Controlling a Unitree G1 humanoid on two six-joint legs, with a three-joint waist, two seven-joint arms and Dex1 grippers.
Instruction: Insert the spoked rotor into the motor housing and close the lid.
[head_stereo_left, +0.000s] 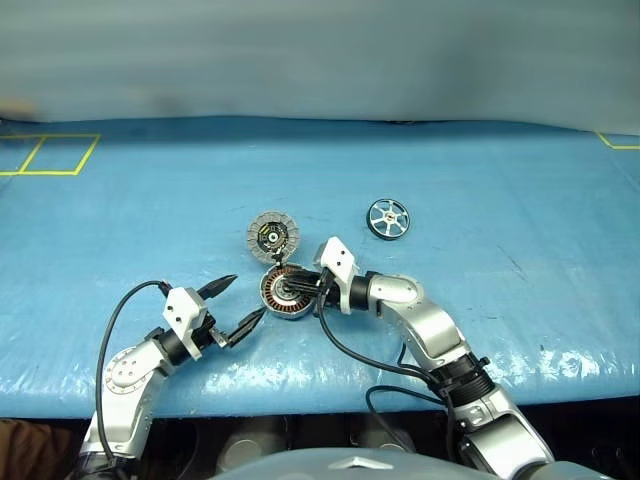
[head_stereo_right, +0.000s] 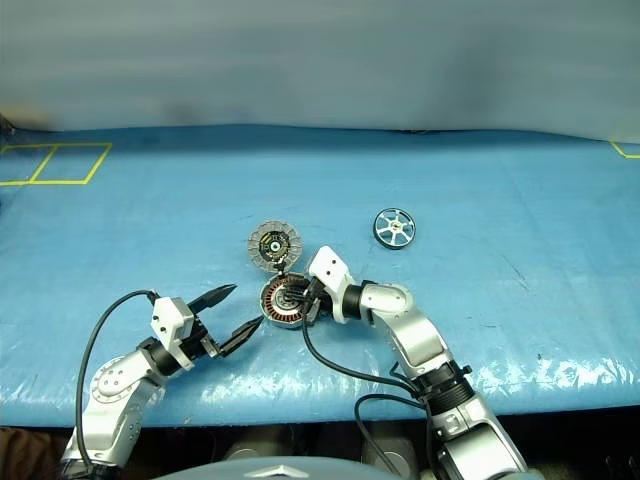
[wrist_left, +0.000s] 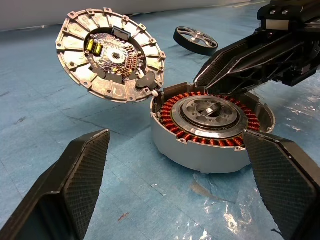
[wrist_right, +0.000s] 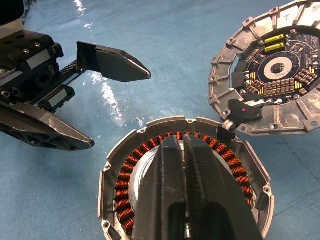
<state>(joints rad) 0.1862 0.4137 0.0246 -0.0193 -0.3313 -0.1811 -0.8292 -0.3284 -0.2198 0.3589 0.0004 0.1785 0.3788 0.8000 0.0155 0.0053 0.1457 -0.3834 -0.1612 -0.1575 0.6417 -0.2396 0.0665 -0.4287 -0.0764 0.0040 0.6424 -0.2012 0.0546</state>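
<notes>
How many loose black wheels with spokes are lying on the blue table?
1. The spoked wheel lies alone on the blue table, apart from the open motor housing and its raised lid. None seems hidden.

Both eye views look forward and down from the head, far off, sharing the whole scene. The left wrist view looks close along the left gripper (wrist_left: 175, 190) at the motor housing (wrist_left: 210, 125) ahead of it. The right wrist view sits close above the same housing, facing past the right gripper (wrist_right: 184, 170)
</notes>
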